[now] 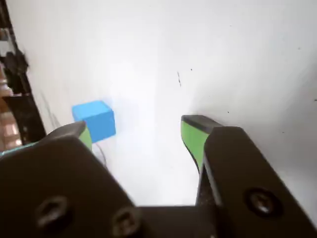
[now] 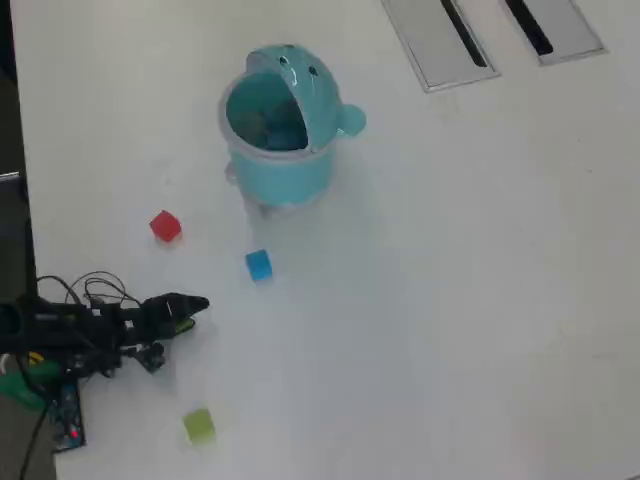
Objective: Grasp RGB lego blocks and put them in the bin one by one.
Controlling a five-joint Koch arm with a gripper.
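In the overhead view the light-teal bin [image 2: 290,175] stands at the back with its domed lid tipped open. The red block [image 2: 165,226] lies to the bin's front left. The blue block [image 2: 258,265] lies just in front of the bin, and the yellow-green block [image 2: 198,426] near the front edge. My gripper [image 2: 192,310] hovers left of the blue block, between the red and yellow-green ones. In the wrist view the gripper [image 1: 138,131] is open with nothing between its green pads [image 1: 193,136]. The blue block [image 1: 94,120] sits just beyond the left finger.
Two grey slotted panels [image 2: 440,35] are set into the white table [image 2: 450,300] at the back right. The arm's base and cables [image 2: 70,330] lie at the left edge, where the table ends against dark floor.
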